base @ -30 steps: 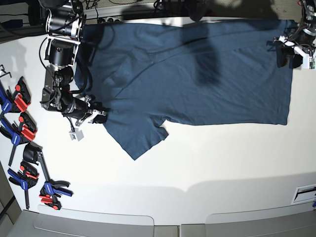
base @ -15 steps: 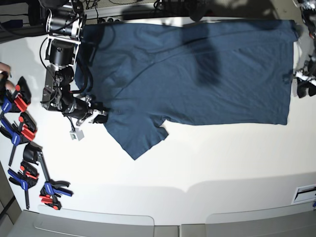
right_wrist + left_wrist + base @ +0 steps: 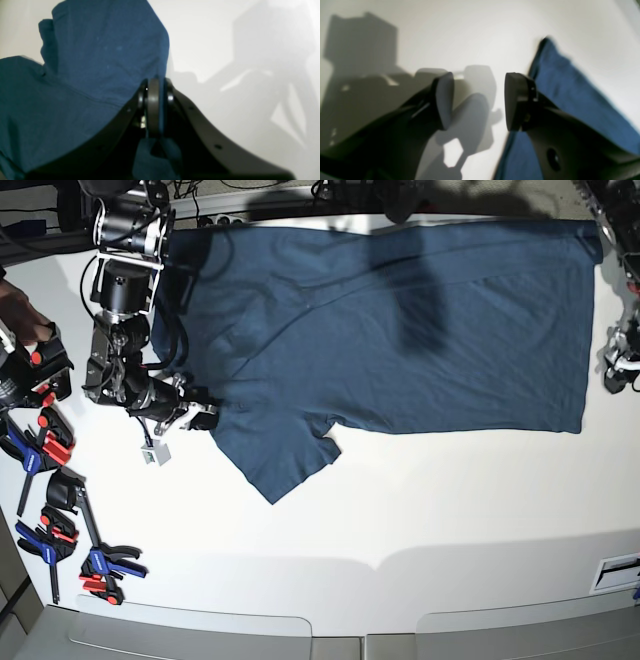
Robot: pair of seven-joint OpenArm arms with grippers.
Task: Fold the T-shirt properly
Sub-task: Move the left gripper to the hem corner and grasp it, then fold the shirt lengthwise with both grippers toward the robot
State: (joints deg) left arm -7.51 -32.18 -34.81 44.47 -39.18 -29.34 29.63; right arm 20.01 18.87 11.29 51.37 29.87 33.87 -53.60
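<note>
White table (image 3: 420,510) with the T-shirt (image 3: 400,330) spread flat across its far half, one sleeve pointing nearward. Right gripper (image 3: 205,415), at the scene's left, clenched on the sleeve's edge. Left gripper (image 3: 478,100), just beyond the shirt's right hem, partly open and empty. Clamps (image 3: 60,500) line the left edge.

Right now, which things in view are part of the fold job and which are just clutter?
In the job:
- T-shirt, spread on the white table
- right end effector, shut on the T-shirt edge
- left end effector, open, beside the T-shirt

Lying about:
- spring clamps along the table edge
- a person's hand reaching in by the clamps
</note>
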